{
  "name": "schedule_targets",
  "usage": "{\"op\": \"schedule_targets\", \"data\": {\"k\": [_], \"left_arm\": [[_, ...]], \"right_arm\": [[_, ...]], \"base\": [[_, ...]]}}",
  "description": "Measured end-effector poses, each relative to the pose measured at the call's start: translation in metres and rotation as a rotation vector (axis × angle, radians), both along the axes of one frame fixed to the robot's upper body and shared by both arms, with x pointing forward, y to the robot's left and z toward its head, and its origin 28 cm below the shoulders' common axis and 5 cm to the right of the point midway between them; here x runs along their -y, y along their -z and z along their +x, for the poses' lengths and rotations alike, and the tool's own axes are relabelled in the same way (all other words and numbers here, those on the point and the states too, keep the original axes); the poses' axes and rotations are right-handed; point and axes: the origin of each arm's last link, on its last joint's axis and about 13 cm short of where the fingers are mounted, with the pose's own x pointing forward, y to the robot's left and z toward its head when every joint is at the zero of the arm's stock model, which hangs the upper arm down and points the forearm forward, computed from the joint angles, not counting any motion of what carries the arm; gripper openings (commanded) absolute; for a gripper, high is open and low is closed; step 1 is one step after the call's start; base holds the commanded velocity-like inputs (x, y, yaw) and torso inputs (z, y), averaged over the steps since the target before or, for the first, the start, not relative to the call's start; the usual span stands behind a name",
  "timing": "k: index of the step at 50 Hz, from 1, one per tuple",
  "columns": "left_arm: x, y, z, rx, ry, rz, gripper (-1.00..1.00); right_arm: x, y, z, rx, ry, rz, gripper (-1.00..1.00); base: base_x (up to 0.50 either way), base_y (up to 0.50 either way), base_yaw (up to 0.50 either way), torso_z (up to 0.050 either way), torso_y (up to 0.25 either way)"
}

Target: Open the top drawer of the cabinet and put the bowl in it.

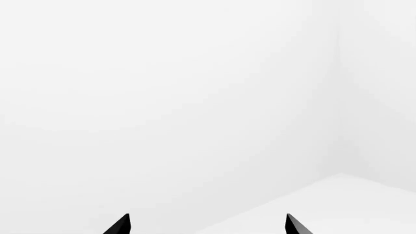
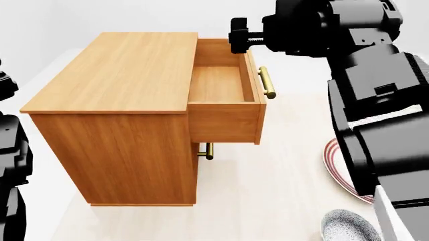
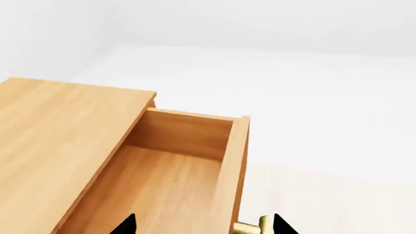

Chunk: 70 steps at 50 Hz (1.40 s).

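The cabinet [image 2: 114,95] stands at centre left, and its top drawer [image 2: 221,83] is pulled out. The drawer's plain wood interior [image 3: 156,190] holds nothing, and its brass handle [image 2: 266,83] faces right. My right gripper [image 2: 238,35] hovers over the drawer's far end. It is open, its fingertips [image 3: 126,225] spread either side of the drawer front, with the handle [image 3: 254,226] near one tip. The blue-grey speckled bowl [image 2: 350,227] sits on the floor at bottom right. My left gripper [image 1: 206,225] is open and faces bare white walls.
A white plate with red rings [image 2: 335,165] lies right of the cabinet, mostly hidden behind my right arm [image 2: 375,100]. A lower drawer's handle [image 2: 206,149] shows under the open drawer. Part of my left arm [image 2: 10,165] is at the left edge.
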Motion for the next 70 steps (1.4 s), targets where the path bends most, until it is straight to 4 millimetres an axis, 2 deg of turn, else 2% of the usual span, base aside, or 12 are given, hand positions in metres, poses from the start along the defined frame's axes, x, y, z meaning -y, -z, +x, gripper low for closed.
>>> {"op": "schedule_targets", "data": {"k": [15, 33, 49, 70], "left_arm": [[-0.001, 0.002, -0.001, 0.001, -0.005, -0.003, 1.00], [-0.001, 0.004, -0.002, 0.004, -0.003, -0.004, 1.00], [-0.001, 0.004, -0.002, 0.006, 0.000, -0.003, 1.00], [-0.001, 0.004, -0.002, 0.008, 0.001, -0.003, 1.00]], "right_arm": [[-0.016, 0.018, -0.001, -0.053, 0.002, -0.133, 1.00], [-0.017, 0.040, 0.000, -0.110, 0.012, -0.220, 1.00], [-0.012, 0.051, 0.001, -0.139, 0.031, -0.279, 1.00], [0.000, 0.051, 0.002, -0.137, 0.058, -0.279, 1.00]], "base": [[0.00, 0.00, 0.00, 0.000, 0.000], [0.00, 0.00, 0.00, 0.000, 0.000], [0.00, 0.00, 0.00, 0.000, 0.000], [0.00, 0.00, 0.00, 0.000, 0.000]]}}
